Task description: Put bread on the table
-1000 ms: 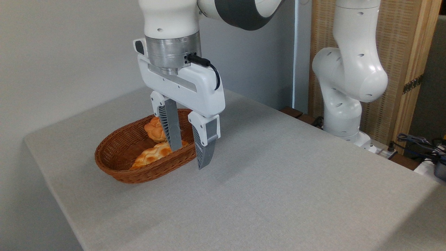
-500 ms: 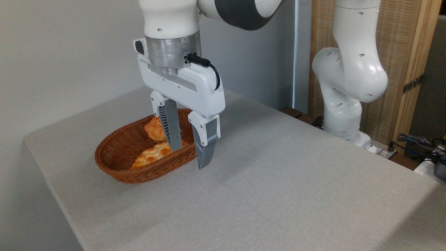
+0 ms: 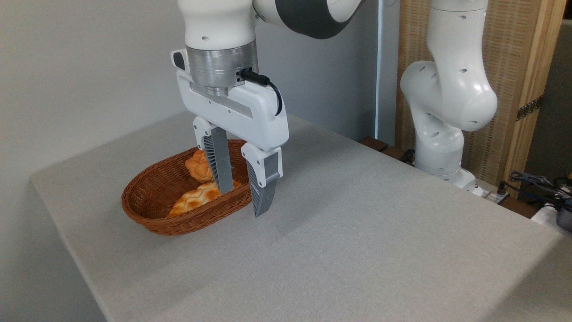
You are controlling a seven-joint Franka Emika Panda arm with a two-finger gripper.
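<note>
Though scanned for print, no brand, label or readable writing anywhere: plain white arm shells, bare metal wrist ring, black cable plugged at the wrist.

Gripper (image 3: 242,203) pointing down, jaws spread wide, nothing between them. Two grey ribbed wedge fingers (image 3: 263,190) on white mounts; far finger in front of the basket interior, near finger overlapping the basket's right rim in the picture. Contact with rim or bread impossible to tell from this angle.

Bread (image 3: 199,166) still inside the basket (image 3: 152,214), toward its far right end; small, round, golden-orange, knobbly top, partly hidden behind the far finger. Touching or just beside the braided loaf (image 3: 192,199), longer and flatter, lying along the basket's near side.

Basket: brown woven wicker, oval, low walls, sitting near the left edge of the table (image 3: 357,250), closer to the far left corner than the near one.

Table: light grey, matte, fabric-like weave, rounded corners. Wide bare stretch from the basket out to the right edge and down to the near edge; narrow strip only between basket and left edge.

Arm base (image 3: 442,134) standing beyond the far right edge, glossy white rounded joints. Behind it a woven panel in a wooden frame (image 3: 514,67); loose cables (image 3: 532,181) off the right edge. Plain grey wall at left.
</note>
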